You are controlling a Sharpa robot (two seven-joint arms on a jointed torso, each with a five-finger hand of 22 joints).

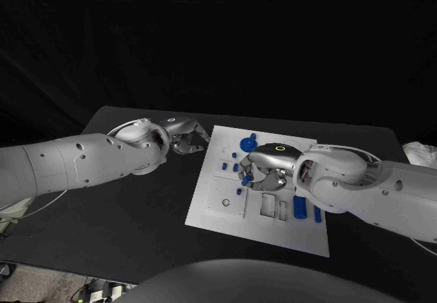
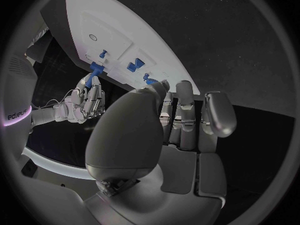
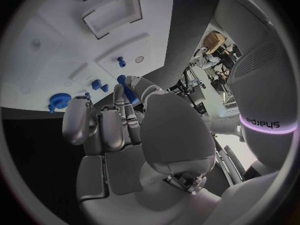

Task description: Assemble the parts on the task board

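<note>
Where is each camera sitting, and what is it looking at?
Head view: up on the robot's head, looking down at the flat white task board on the black table; both white arms reach in.
Left wrist view: behind the left silver robot hand, facing the board's edge; the right silver robot hand holds a small blue plastic part there.
Right wrist view: behind the right robot hand, facing the board.
Shared: all three show the board and its blue parts.

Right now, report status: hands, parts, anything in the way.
Right hand over the task board, pinching a blue part. Left hand at the board's far left edge, fingers curled, holding nothing. Blue gear and pegs on board. No obstruction seen.
</note>
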